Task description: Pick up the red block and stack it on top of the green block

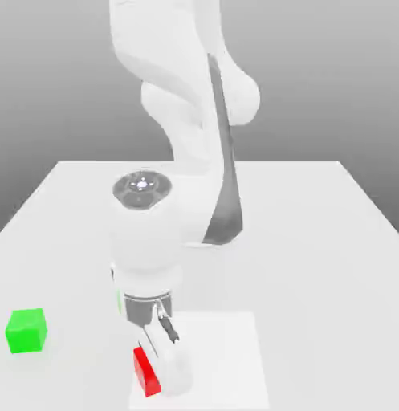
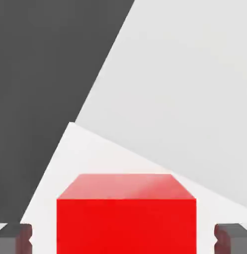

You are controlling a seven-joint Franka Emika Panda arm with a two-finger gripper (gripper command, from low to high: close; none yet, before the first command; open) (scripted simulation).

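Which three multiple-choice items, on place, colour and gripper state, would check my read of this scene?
1. In the exterior view, the green block is:
A) left of the red block
B) right of it
C) on it

2. The block between the fingers is:
A) blue
B) red
C) yellow

3. The gripper is:
A) shut, empty
B) clamped on a block
C) open

1 A: green sits nearer that view's left edge.
2 B: red faces fill the space's middle.
3 C: gaps separate both fingers from the block.
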